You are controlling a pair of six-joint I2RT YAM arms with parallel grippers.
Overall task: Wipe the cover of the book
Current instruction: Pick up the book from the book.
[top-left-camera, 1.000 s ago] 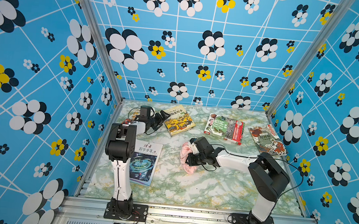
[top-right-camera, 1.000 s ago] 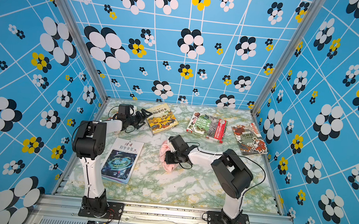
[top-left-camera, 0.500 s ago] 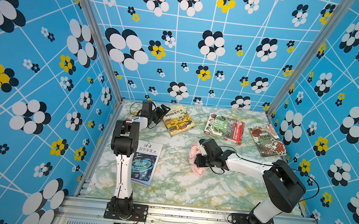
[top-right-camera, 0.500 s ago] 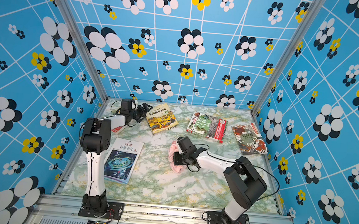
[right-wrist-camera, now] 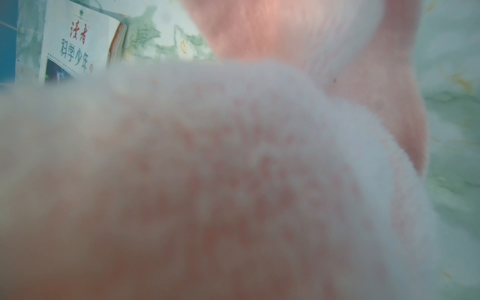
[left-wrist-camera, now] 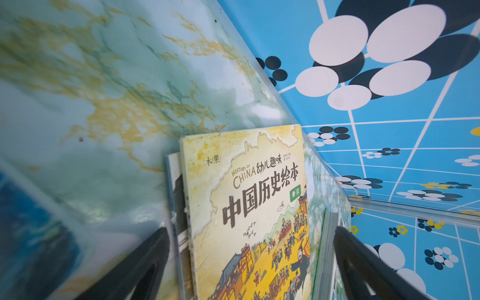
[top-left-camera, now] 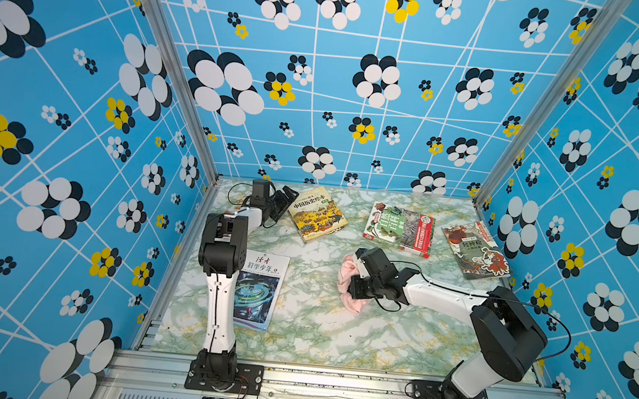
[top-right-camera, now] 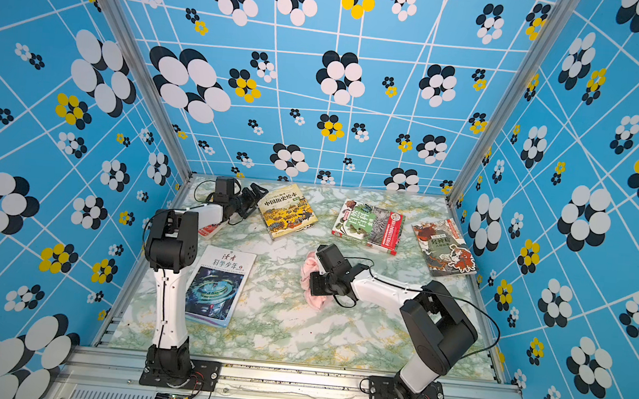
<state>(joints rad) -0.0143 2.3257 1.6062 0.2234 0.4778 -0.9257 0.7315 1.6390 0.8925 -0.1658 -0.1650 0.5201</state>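
Left jaws are standing wide open; the History of China picture book is lying cover-up on the counter just ahead of them (contact unclear). Right jaws are clamping the pink cloth, which is sitting well apart from that book.

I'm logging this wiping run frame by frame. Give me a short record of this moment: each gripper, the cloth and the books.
left gripper: open, at the edge of the yellow history book; contact unclear
right gripper: shut on the pink cloth
cloth position: bunched, on the table, on no book
other books: green nature book and red-brown picture book along the back; blue science magazine nearer the front
wiping: cloth not on a cover
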